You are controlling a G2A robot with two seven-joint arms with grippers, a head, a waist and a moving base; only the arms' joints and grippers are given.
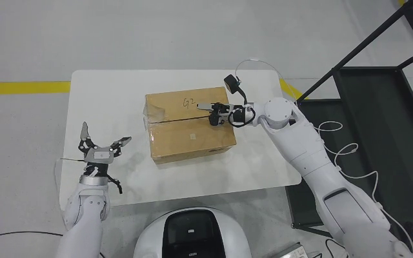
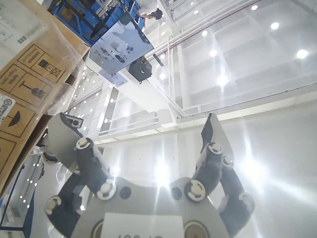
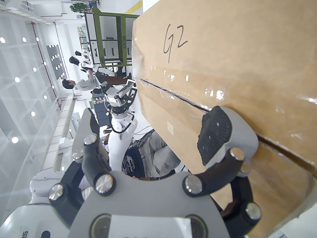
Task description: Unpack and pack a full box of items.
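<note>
A handwritten "G2" stands on top of the cardboard box (image 1: pixel 187 145), and handling symbols mark its side.

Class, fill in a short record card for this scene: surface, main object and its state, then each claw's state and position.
surface: white table
main object: cardboard box, standing mid-table
box state: flaps closed, clear tape along the top seam
right claw: open, over the box top, one finger pad at the seam
left claw: open, holding nothing, apart from the box, over the table's left side
</note>
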